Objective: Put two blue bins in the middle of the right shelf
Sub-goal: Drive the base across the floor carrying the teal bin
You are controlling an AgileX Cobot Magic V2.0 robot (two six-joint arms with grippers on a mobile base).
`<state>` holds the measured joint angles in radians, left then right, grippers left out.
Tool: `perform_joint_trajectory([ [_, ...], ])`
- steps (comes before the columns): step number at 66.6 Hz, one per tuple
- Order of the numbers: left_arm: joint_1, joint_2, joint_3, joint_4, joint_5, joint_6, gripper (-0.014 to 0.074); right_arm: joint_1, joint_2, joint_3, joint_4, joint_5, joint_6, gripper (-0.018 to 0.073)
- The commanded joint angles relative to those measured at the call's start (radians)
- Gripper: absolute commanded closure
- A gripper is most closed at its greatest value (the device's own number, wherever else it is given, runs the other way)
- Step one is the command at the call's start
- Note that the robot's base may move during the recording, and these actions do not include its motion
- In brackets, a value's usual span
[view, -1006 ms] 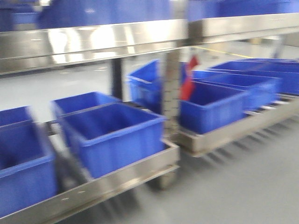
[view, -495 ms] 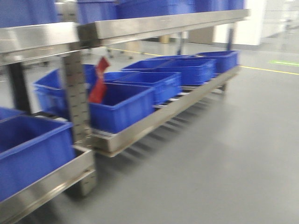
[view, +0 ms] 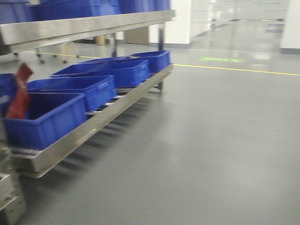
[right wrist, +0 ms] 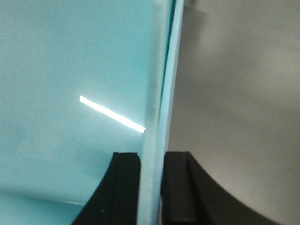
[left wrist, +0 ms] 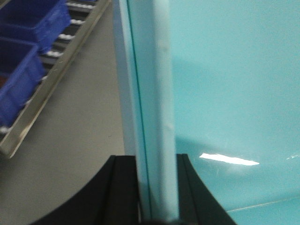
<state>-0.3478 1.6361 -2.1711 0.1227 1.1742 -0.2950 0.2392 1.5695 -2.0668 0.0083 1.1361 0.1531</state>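
Note:
Both wrist views are filled by a bin that looks pale turquoise here. My left gripper [left wrist: 157, 161] is shut on its upright rim, with the bin's wall [left wrist: 234, 93] stretching to the right. My right gripper [right wrist: 152, 157] is shut on the opposite rim, with the wall [right wrist: 70, 70] to the left. This bin is out of the front view. There, a steel shelf level with a shiny front rail [view: 84, 26] runs along the upper left and carries blue bins [view: 70, 8]. Several more blue bins [view: 82, 89] sit on the level below it.
A red tag [view: 19, 91] hangs by the nearest lower bin [view: 47, 117]. The low steel rail [view: 93, 124] juts toward the grey floor [view: 211, 140], which spreads right to a yellow line [view: 234, 69]. The left wrist view shows that rail [left wrist: 51, 79] and bins [left wrist: 28, 23] to the left.
The front view has swung to the right. The rack and its bins have slid to the left edge, the perforated upright has gone almost out of view, and floor now fills the right.

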Motion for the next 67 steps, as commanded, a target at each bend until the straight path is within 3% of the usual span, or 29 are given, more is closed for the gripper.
perform_joint_trajectory([
  [1,-0.007,-0.014,-0.014,-0.023,-0.103,0.007,0.0707,0.004,-0.019,-0.021,0.055,-0.073,-0.014,0.0727],
  [67,-0.007,-0.014,-0.014,-0.023,-0.103,0.007,0.0707,0.004,-0.019,-0.021,0.055,-0.073,-0.014,0.0727],
])
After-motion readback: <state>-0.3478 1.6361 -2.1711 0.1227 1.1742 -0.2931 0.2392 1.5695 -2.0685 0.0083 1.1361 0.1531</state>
